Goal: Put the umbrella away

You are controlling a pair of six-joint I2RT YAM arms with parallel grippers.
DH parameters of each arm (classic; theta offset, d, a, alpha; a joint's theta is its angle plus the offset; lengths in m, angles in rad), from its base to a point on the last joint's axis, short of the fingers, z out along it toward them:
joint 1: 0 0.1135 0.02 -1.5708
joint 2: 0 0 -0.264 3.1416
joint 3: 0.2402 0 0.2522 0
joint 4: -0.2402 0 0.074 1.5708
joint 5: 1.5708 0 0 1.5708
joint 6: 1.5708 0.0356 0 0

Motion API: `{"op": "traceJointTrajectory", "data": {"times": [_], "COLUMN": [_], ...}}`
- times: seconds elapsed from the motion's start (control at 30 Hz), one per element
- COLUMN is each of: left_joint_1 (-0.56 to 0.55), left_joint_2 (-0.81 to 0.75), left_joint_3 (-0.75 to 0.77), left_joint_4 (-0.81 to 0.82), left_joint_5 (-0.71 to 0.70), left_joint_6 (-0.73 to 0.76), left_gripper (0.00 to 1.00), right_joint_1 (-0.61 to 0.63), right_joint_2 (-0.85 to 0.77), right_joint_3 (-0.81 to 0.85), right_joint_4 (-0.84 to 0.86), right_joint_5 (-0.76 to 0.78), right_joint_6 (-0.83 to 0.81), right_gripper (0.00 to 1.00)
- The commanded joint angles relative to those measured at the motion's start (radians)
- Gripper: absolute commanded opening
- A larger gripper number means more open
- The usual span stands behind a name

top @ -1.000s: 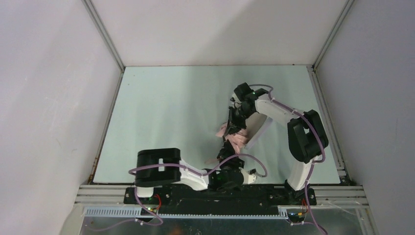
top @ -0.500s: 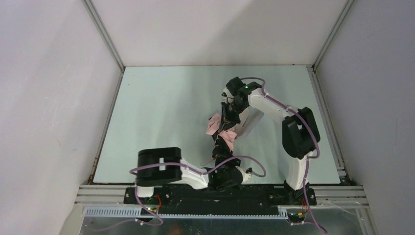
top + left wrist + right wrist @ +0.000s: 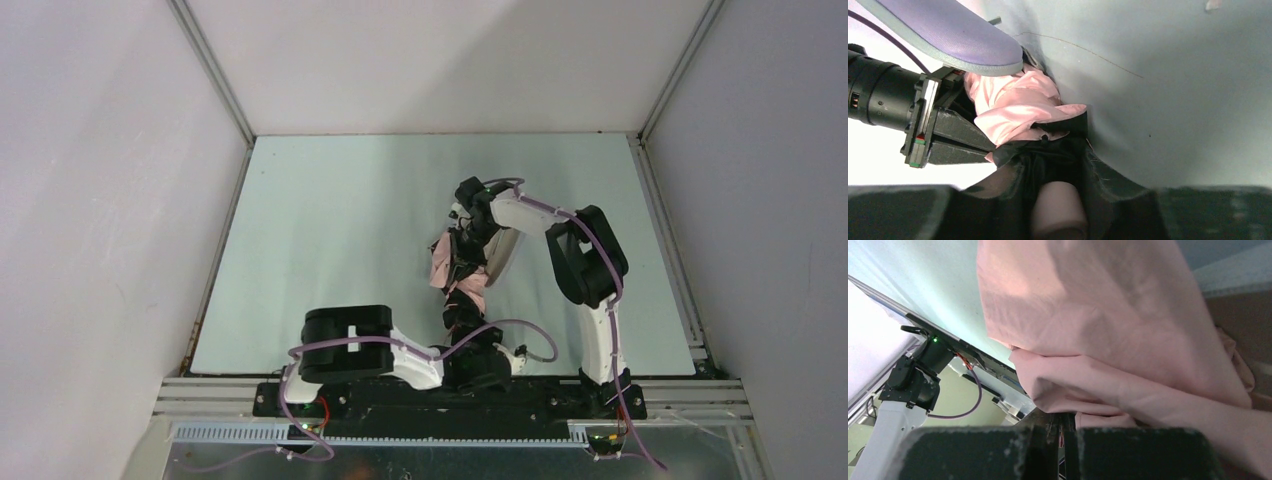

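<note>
The umbrella (image 3: pixel 449 264) is a bunch of pale salmon-pink fabric held above the table between both grippers. My left gripper (image 3: pixel 461 318) is partly open around its small pink handle (image 3: pixel 1058 204), which sits between the dark fingers (image 3: pixel 1109 181). The gathered fabric (image 3: pixel 1017 106) lies just beyond the handle. My right gripper (image 3: pixel 468 246) comes from the far side and is shut on the fabric; its black fingers (image 3: pixel 955 142) pinch the cloth edge. In the right wrist view the pink fabric (image 3: pixel 1098 325) fills the frame above the nearly closed gripper (image 3: pixel 1068 440). The shaft is hidden.
A pale grey-lilac oblong hard case (image 3: pixel 953 35) (image 3: pixel 500 262) lies right beside the umbrella, partly under the right arm. The pale green table (image 3: pixel 330 230) is walled on three sides. The arm bases and a metal rail (image 3: pixel 450 390) line the near edge.
My right arm has swung left and folded in, carrying the fabric left. The umbrella now stands more in line above my left gripper, whose arm has shifted slightly right.
</note>
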Motion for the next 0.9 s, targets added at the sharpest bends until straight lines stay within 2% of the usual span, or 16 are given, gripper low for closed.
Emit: {"op": "traceJointTrajectory", "data": {"times": [0.0, 0.03, 0.07, 0.2, 0.4, 0.67, 0.87], "left_joint_1": [-0.041, -0.041, -0.041, -0.041, -0.041, -0.034, 0.062], "left_joint_2": [-0.032, -0.05, -0.06, -0.119, -0.283, -0.513, -0.77], "left_joint_3": [0.048, 0.053, 0.059, 0.077, 0.006, -0.099, -0.283], "left_joint_4": [-0.128, -0.138, -0.16, -0.232, -0.218, -0.204, -0.042], "left_joint_5": [0.427, 0.449, 0.463, 0.573, 0.608, 0.552, 0.514], "left_joint_6": [-0.207, -0.225, -0.261, -0.38, -0.54, -0.765, -1.123], "left_gripper": [0.45, 0.48, 0.56, 0.77, 0.97, 1.0, 1.0], "right_joint_1": [-0.028, -0.028, -0.028, -0.039, -0.053, -0.062, -0.073], "right_joint_2": [0.009, 0.014, 0.018, 0.025, 0.009, -0.017, -0.053], "right_joint_3": [-0.034, -0.041, -0.044, -0.071, -0.108, -0.15, -0.194], "right_joint_4": [0.179, 0.184, 0.185, 0.216, 0.247, 0.29, 0.331], "right_joint_5": [0.081, 0.089, 0.093, 0.102, 0.1, 0.067, 0.041], "right_joint_6": [-0.003, -0.003, -0.001, 0.01, 0.013, 0.021, 0.034], "right_gripper": [0.0, 0.0, 0.0, 0.0, 0.0, 0.0, 0.0]}}
